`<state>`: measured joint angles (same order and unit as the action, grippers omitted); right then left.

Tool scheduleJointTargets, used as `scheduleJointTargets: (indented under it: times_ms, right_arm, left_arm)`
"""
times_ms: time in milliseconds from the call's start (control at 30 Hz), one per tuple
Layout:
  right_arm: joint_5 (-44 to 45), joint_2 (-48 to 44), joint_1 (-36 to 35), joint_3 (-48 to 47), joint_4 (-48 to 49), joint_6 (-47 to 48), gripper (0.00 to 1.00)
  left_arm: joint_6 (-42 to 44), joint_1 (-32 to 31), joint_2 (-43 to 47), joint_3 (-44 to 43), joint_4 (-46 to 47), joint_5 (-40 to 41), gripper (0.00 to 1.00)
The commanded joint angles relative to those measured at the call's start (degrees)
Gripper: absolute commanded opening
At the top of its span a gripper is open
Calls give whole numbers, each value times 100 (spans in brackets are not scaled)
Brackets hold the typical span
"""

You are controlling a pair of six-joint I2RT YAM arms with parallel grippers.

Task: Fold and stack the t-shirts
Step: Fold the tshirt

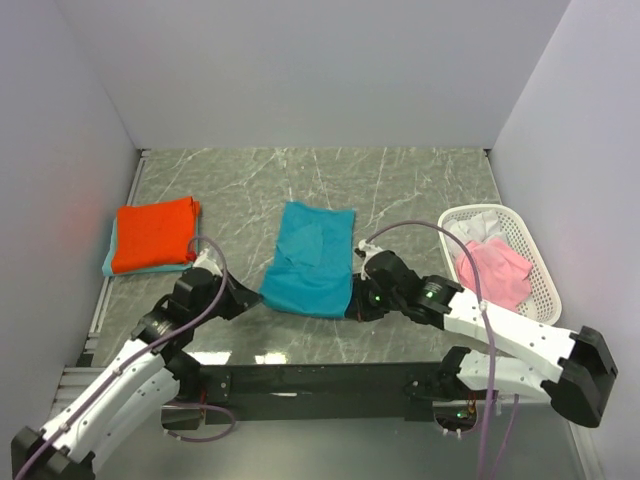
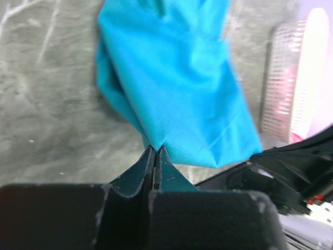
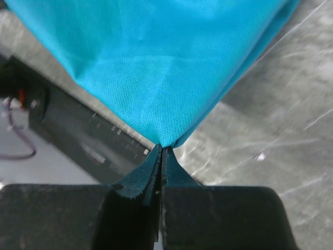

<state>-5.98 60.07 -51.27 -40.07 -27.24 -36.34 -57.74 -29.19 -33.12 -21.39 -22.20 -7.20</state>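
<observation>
1. The teal-blue t-shirt (image 1: 310, 258) lay in the middle of the grey marble table (image 1: 420, 190), narrowed lengthwise, with its near edge toward the arms.
2. The left gripper (image 2: 155, 152) was clamped on the shirt's near left corner, jaws squeezed together on the cloth.
3. The right gripper (image 3: 162, 151) was clamped on the near right corner in the same way.
4. The orange-red t-shirt (image 1: 153, 233) sat folded at far left, on top of a light teal t-shirt (image 1: 108, 262).
5. The pink t-shirt (image 1: 492, 270) and white t-shirt (image 1: 478, 224) lay crumpled inside the white mesh basket (image 1: 545, 270) at right.
</observation>
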Motion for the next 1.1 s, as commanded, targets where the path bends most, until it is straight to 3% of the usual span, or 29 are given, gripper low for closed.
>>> scheduleJointTargets:
  times_ms: [0, 300, 467, 667, 800, 1067]
  right_arm:
    - [-377, -417, -68, -115, -465, 100, 0]
    - [-1423, -1146, -77, -220, -765, 311, 0]
    - [-1740, -1366, -77, -360, -835, 364, 0]
    - [-1477, -1332, -77, -492, -879, 312, 0]
    - [-696, -1296, -24, -554, -853, 198, 0]
    - [-519, -849, 766, -905, -695, 399, 0]
  left_arm:
    - [-98, -43, 436, -295, -338, -69, 1]
    - [60, -60, 1474, -735, -768, -238, 1]
    - [105, -60, 1546, -902, -848, -510, 1]
    - [157, -60, 1177, -1078, -708, -177, 1]
    - [43, -60, 669, -1166, -444, 340, 1]
    - [140, -60, -229, -1411, 136, 920, 1]
